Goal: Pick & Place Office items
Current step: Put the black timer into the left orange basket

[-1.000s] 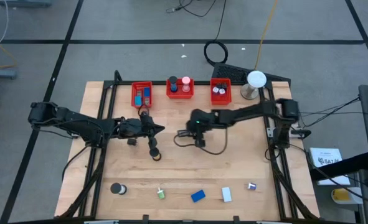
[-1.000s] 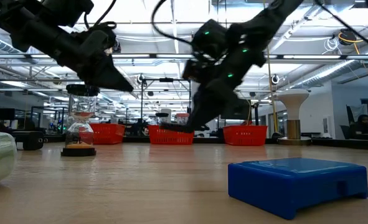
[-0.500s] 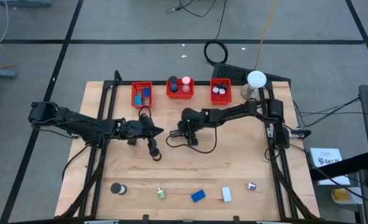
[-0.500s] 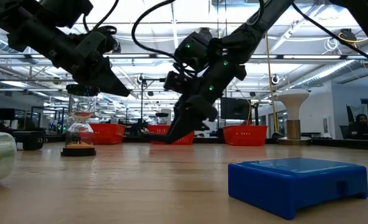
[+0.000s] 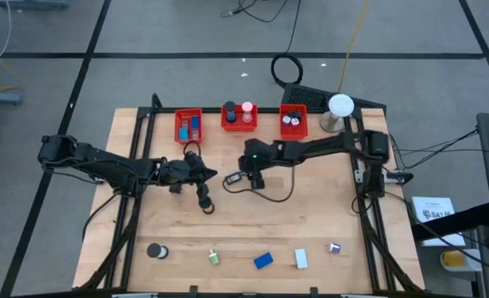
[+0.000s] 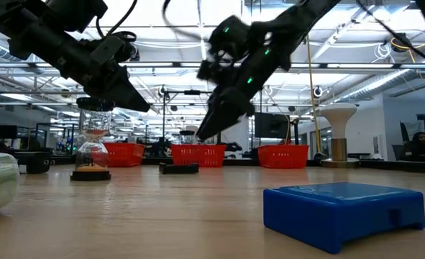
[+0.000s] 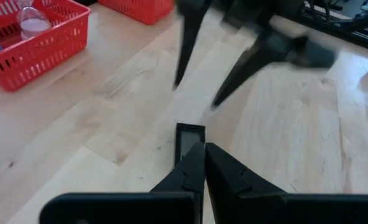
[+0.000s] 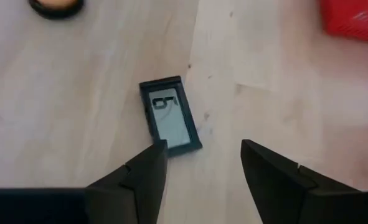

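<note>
A small black digital timer (image 8: 170,116) lies flat on the counter (image 5: 310,223) near its middle, display up, a little in front of the middle red bin (image 5: 237,122). In the right wrist view its long axis runs roughly along the line the fingers point, tilted slightly, and it sits just ahead of the right gripper (image 8: 202,163), off toward one finger rather than centred in the gap. That gripper's fingers stand apart with nothing between them — in the low view it hangs above the timer (image 6: 178,167), clear of it.

The left gripper (image 7: 204,163) has its fingers pressed together and empty; it points at the same timer from the other side, a bit farther off, with an hourglass (image 6: 92,147) standing near it.

So the right arm looks the nearer one, and it has just set the timer down and let go: the gripper is now drawing away from it.

Other office items — a blue block (image 5: 263,261), a white piece (image 5: 301,259), a black roll (image 5: 155,251) — wait along the counter's near edge.
</note>
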### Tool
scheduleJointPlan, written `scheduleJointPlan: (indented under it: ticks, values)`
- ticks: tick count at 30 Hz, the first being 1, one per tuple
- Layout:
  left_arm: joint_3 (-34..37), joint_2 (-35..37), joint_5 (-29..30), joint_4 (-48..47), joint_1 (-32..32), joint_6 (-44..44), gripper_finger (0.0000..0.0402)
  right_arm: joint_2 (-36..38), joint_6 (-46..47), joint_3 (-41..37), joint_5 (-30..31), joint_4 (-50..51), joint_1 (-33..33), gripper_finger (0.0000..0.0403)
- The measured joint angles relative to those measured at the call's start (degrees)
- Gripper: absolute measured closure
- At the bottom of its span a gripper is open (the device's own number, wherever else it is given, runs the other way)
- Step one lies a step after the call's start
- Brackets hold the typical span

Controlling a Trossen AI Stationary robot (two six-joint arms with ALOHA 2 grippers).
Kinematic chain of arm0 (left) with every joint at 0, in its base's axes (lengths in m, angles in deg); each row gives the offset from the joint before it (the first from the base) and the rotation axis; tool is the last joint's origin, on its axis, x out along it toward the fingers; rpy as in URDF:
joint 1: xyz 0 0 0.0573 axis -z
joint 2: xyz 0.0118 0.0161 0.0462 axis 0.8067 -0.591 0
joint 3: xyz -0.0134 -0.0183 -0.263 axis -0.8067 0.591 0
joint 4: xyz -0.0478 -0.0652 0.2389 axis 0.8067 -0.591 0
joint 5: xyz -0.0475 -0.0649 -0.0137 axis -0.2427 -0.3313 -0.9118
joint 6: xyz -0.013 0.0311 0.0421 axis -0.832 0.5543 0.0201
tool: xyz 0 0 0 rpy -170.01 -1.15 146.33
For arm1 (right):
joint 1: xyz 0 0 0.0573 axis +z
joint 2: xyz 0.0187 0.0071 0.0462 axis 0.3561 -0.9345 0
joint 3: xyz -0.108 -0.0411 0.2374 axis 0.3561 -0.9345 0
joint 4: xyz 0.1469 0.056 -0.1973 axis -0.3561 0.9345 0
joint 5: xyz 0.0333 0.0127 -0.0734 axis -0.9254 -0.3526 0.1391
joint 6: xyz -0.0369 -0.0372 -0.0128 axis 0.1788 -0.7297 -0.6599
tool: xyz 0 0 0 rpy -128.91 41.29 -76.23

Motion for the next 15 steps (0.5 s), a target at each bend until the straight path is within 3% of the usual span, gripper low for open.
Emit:
scheduleJointPlan:
  ticks: [4,9,13,15]
  values:
    - [0.0,0.0,0.9,0.7,0.0,-2.4,0.0387,7.8,1.8,-6.7,-0.2,-0.5,0.0,0.0239]
    - [-0.1,0.0,0.4,2.2,-0.8,-5.8,0.0383,20.9,7.3,-22.7,-0.4,-8.6,0.9,0.0322]
    - [-3.4,-1.3,-0.6,1.5,-2.6,-5.3,0.0348,32.2,11.8,-35.4,-0.5,-14.4,1.7,0.039]
    - [-6.3,-3.4,-2.3,-0.3,-3.5,-4.4,0.0318,37.8,14.0,-40.8,-0.5,-17.8,1.9,0.0395]
